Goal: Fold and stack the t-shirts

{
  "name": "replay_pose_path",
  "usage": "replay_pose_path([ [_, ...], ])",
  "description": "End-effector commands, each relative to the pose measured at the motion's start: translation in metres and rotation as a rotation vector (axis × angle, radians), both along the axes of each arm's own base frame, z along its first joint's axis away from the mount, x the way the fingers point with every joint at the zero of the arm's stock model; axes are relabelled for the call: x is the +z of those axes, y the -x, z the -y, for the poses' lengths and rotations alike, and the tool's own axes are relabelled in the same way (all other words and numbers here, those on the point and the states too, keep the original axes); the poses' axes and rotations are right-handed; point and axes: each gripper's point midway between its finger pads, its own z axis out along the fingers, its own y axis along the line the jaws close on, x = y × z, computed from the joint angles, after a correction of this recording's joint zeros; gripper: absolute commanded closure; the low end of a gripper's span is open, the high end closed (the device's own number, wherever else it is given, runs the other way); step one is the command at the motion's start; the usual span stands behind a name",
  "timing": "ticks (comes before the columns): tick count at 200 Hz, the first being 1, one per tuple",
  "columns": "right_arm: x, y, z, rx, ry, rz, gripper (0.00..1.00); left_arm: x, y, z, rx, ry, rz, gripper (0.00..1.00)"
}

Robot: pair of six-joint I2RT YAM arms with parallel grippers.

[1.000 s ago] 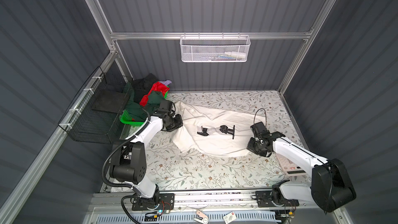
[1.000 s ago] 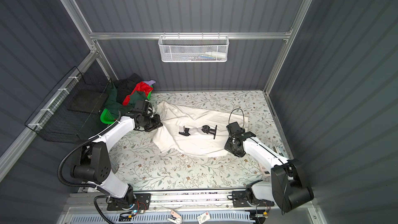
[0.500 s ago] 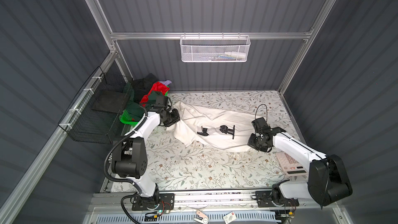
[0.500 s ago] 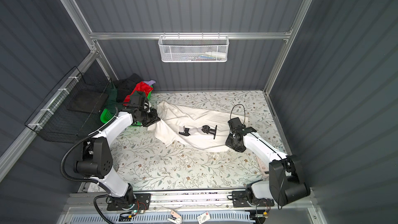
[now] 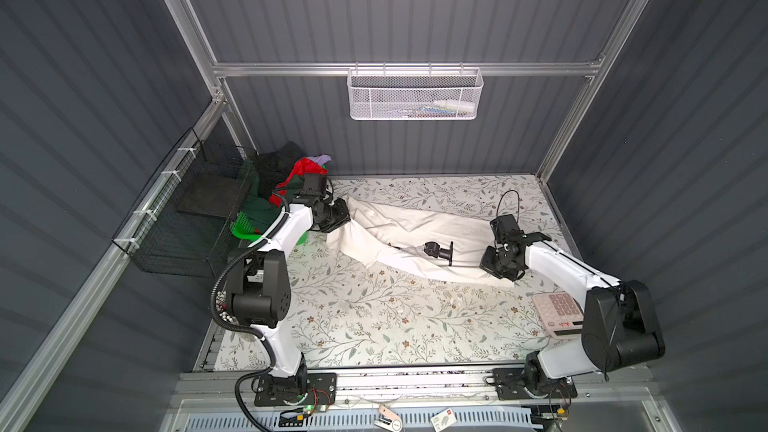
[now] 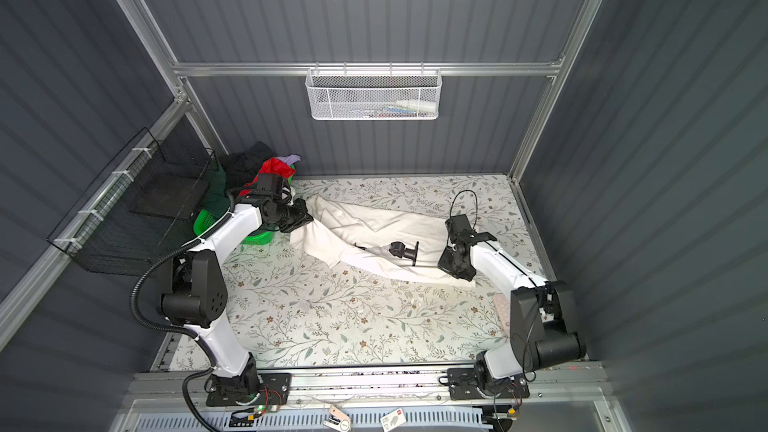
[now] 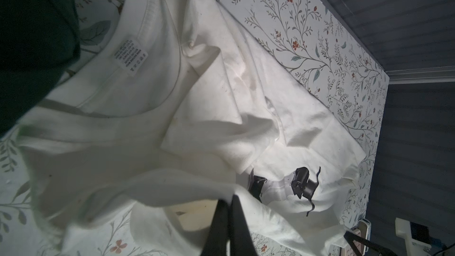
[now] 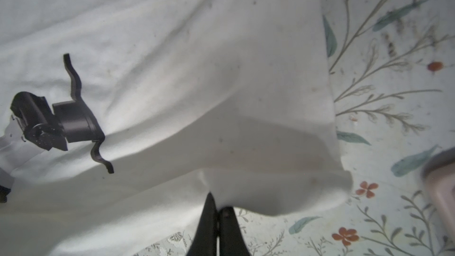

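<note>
With left hand (image 7: 227,199) and right hand (image 8: 216,205) each clamped on a thin edge of the white shirt (image 5: 415,222), an uneven pull could free one edge and rumple it.

Insp: left arm (image 5: 293,228), right arm (image 5: 561,268) – white links, blk joint housings (image 5: 259,297). Blk corrugated conduit (image 5: 214,303) on left arm; thin blk cable loop (image 5: 500,201) at right wrist. Blk base plates (image 5: 324,384) w/ screws. Fingers of left gripper (image 7: 228,199), right gripper (image 8: 218,204): blk, tapered.

A green plastic basket (image 5: 243,226) sits at the floral bench's (image 5: 374,317) back left corner, a calculator (image 5: 559,320) by its right edge.
</note>
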Motion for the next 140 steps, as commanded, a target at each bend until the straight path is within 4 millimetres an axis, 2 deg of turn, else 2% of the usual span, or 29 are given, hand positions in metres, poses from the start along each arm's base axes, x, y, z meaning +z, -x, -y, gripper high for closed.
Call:
replay_pose_path([
  [1,0.000,-0.010,0.000,0.017,-0.006,-0.002,1.00,-0.004,-0.009,-0.002,0.010,0.006,-0.013,1.00],
  [32,-0.002,-0.018,0.003,0.021,-0.001,-0.009,1.00,-0.017,-0.018,-0.003,0.021,0.009,-0.028,1.00],
  [56,-0.001,-0.027,0.007,0.017,0.000,0.002,0.88,-0.019,-0.027,-0.002,0.031,0.016,-0.018,1.00],
  [61,0.000,-0.029,0.007,0.017,-0.001,0.003,0.82,-0.019,-0.029,-0.002,0.032,0.017,-0.017,1.00],
  [68,0.001,-0.031,0.009,0.015,0.003,0.004,0.70,-0.022,-0.031,-0.002,0.035,0.019,-0.022,1.00],
  [82,0.003,-0.031,0.011,0.016,0.008,0.002,0.69,-0.022,-0.032,0.002,0.028,0.041,-0.027,1.00],
  [87,0.004,-0.031,0.012,0.017,0.010,0.003,0.69,-0.022,-0.032,0.004,0.025,0.053,-0.030,0.88],
  [92,0.004,-0.029,0.013,0.015,0.016,0.002,0.68,-0.022,-0.032,0.006,0.022,0.064,-0.032,0.72],
  [112,0.010,-0.019,0.019,0.003,0.038,0.012,0.65,-0.015,-0.031,0.013,-0.001,0.112,-0.014,0.55],
  [118,0.011,-0.014,0.021,-0.001,0.044,0.014,0.63,-0.012,-0.029,0.014,-0.004,0.119,-0.008,0.44],
  [129,0.013,-0.007,0.024,-0.011,0.051,0.026,0.62,-0.007,-0.026,0.014,-0.004,0.122,0.008,0.18],
  [140,0.012,0.001,0.025,-0.016,0.045,0.027,0.61,0.000,-0.021,0.014,-0.010,0.123,0.027,0.06],
])
